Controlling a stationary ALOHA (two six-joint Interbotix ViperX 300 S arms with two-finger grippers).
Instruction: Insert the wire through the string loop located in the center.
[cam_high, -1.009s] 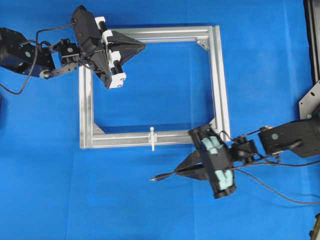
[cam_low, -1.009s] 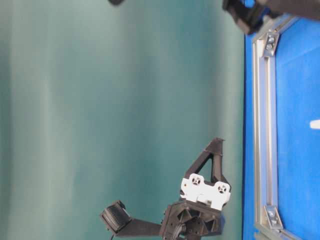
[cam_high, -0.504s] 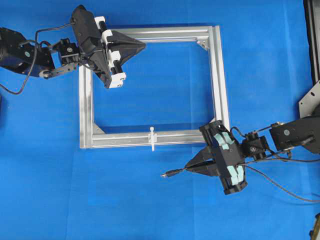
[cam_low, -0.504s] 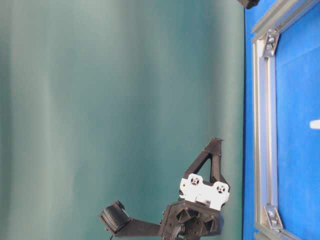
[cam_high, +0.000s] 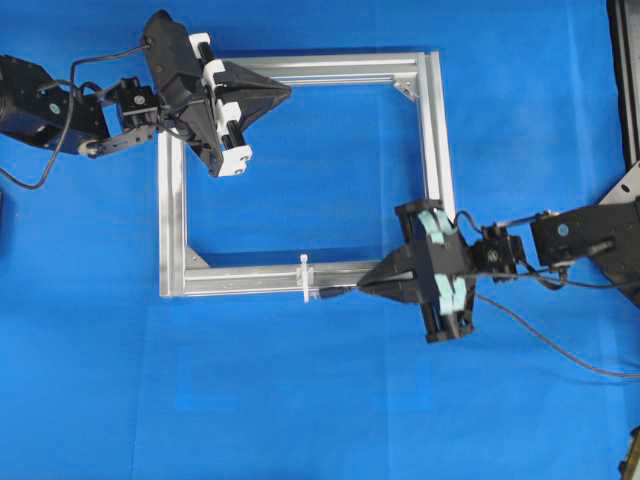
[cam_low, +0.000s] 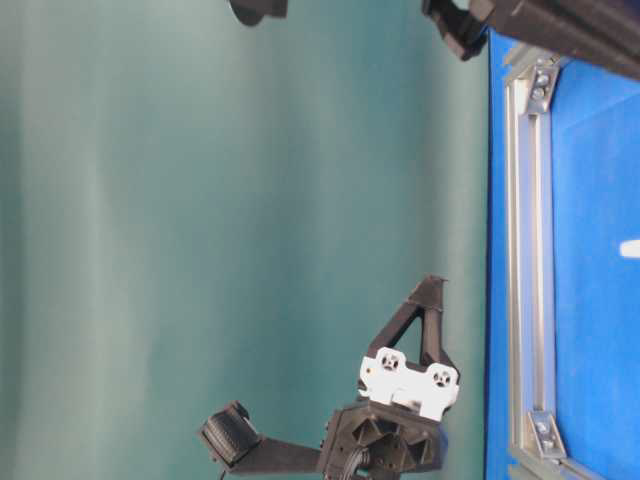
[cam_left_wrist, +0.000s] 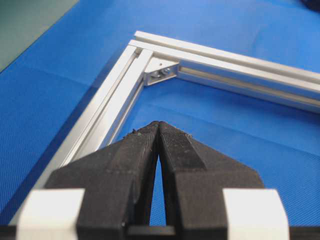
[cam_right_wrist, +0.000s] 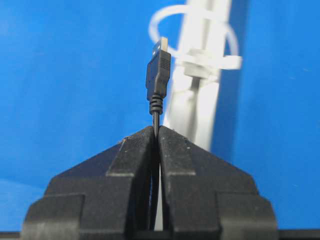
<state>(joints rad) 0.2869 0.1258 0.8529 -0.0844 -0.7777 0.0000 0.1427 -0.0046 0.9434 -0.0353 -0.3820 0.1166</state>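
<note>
Wire (cam_right_wrist: 158, 75), pinched in the right gripper (cam_right_wrist: 155, 131), seems left of string loop (cam_right_wrist: 192, 37); it may miss.

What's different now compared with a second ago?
The right tool, shut on the wire, has swung up to the frame's bottom rail, bringing the plug close beside the string loop. The left tool, the frame and the loop stayed put.

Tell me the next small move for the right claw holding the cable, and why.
Probably ease the right claw forward and slightly right: the thin black wire's plug sits just short of the small white string loop, pointing at its left edge rather than its opening.
</note>
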